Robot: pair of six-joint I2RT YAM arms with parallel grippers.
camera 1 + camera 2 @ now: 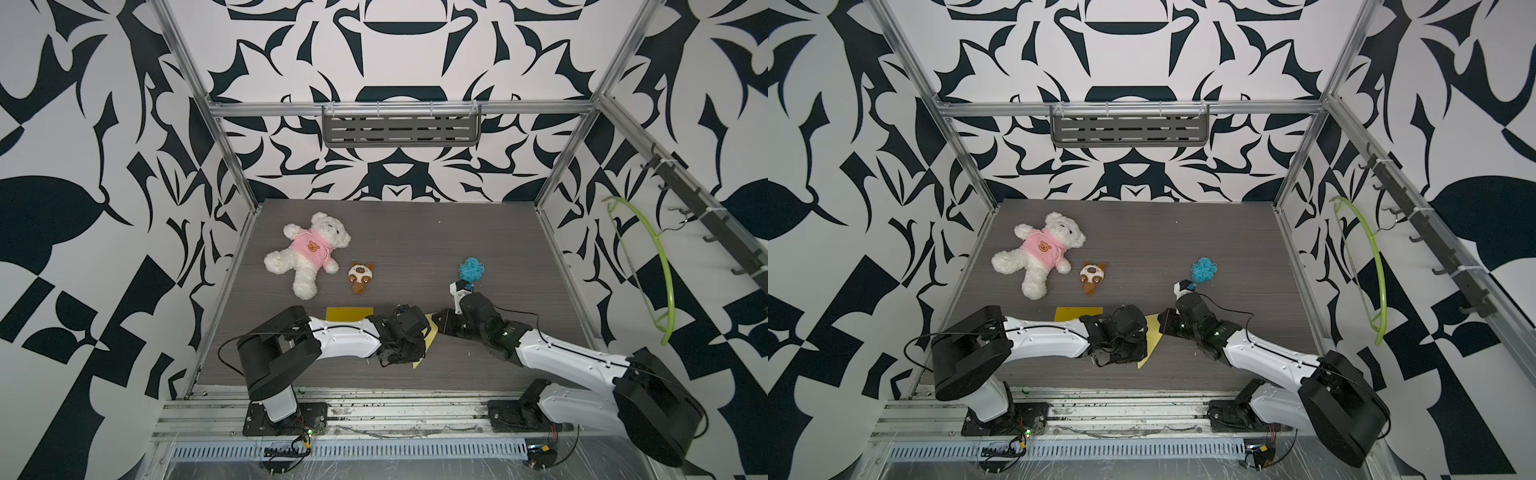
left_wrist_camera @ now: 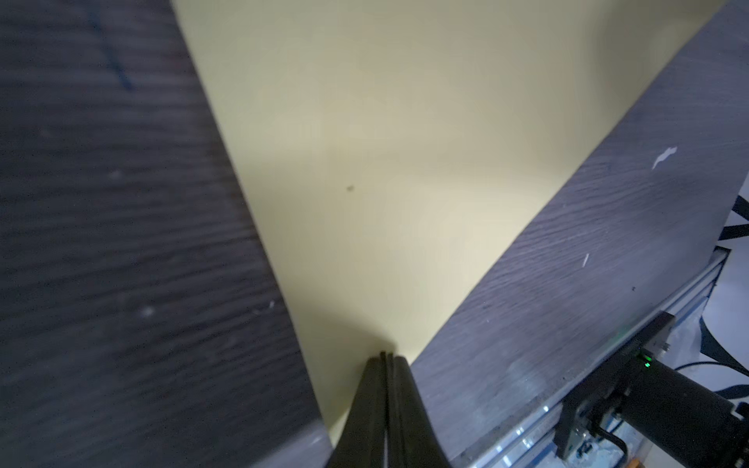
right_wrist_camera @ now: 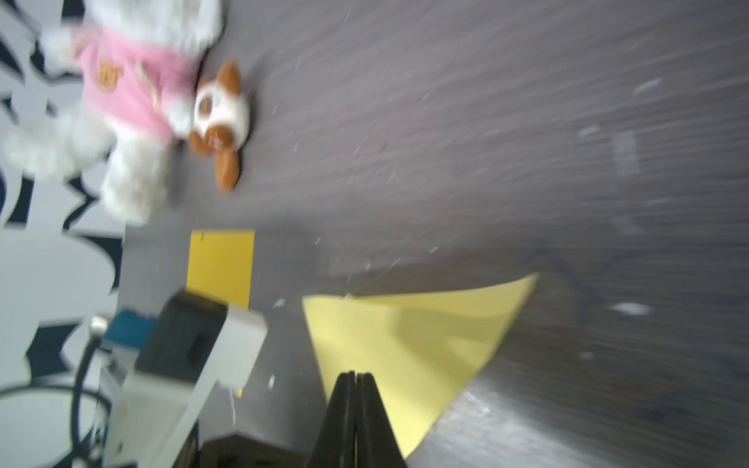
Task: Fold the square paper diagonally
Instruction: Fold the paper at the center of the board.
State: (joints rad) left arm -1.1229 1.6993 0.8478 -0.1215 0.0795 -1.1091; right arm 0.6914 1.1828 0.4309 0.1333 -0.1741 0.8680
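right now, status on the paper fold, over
Both shut: left gripper, right gripper, tips over the pale yellow paper. Paper shows as a folded triangle. Nearby: darker yellow sheet, partly behind the left arm.

Square paper (image 1: 430,334): pale yellow, matte, lying on the dark wood-grain table (image 1: 415,249) just below centre of frame in both top views. There I see only a narrow slanted strip of the sheet (image 1: 1153,336), ending in a pointed corner toward the lower edge of frame; most of it is covered. Left wrist view: I read the paper (image 2: 385,162) as a smooth wedge tapering to a point, with one small dark speck. Right wrist view, blurred: the paper (image 3: 405,344) shows a triangular outline, with a second layer bowed up along one edge. I cannot tell whether the corners meet.
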